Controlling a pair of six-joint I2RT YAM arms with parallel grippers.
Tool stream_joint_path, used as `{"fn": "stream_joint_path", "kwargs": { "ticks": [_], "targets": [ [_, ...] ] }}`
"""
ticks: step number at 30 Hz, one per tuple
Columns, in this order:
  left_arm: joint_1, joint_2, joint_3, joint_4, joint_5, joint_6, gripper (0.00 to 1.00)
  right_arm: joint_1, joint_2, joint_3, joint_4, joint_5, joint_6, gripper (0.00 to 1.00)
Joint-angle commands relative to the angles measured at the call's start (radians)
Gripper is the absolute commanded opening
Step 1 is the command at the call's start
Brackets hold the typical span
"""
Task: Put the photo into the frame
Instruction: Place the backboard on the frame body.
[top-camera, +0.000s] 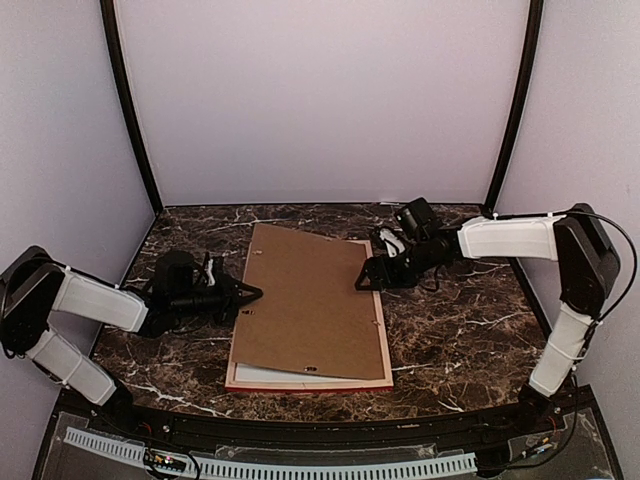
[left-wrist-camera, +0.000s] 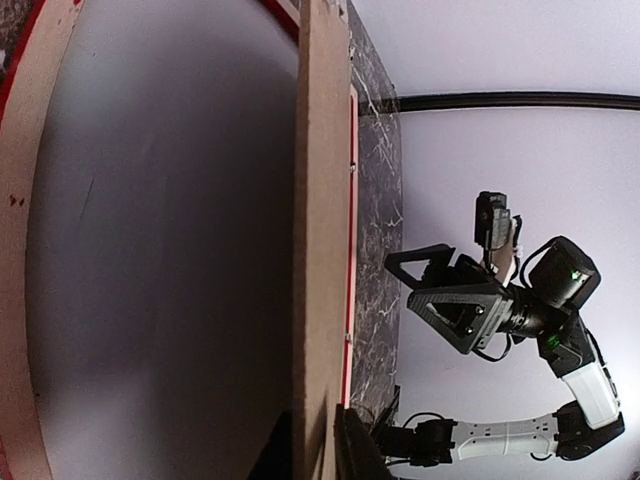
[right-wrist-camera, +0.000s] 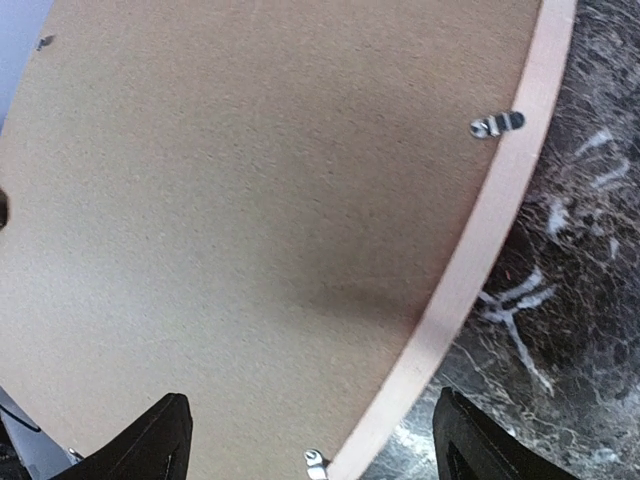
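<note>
dark marble tabletop (top-camera: 460, 350), pale lilac walls (top-camera: 320, 100), black corner posts (top-camera: 130, 110)

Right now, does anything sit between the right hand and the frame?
Yes: the brown backing board lies askew over the frame, covering most of its opening. The open right hand hovers at the board's right edge; only the frame's rim shows there.

A robot test cell in a lab, not a lived-in room. Plain pale lilac walls (top-camera: 320, 100) close in three sides, met by black corner posts (top-camera: 128, 110). The left arm (top-camera: 95, 300) and right arm (top-camera: 505, 240) are bolted at the near edge of a dark marble-patterned desk (top-camera: 470, 340). A white slotted cable duct (top-camera: 300, 468) runs along the front.
</note>
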Motion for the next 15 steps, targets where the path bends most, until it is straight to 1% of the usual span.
{"fn": "stream_joint_path", "kwargs": {
  "ticks": [1, 8, 15],
  "targets": [
    [-0.016, 0.018, 0.034, -0.045, 0.044, 0.034, 0.17, 0.045, 0.046, 0.069, 0.056, -0.034, 0.014, 0.84],
    [-0.019, 0.055, 0.053, -0.064, 0.054, 0.055, 0.25, 0.084, 0.113, 0.105, 0.077, -0.059, 0.023, 0.84],
    [-0.022, 0.088, 0.079, -0.087, 0.067, 0.087, 0.29, 0.110, 0.149, 0.119, 0.096, -0.079, 0.032, 0.84]
  ]
}}
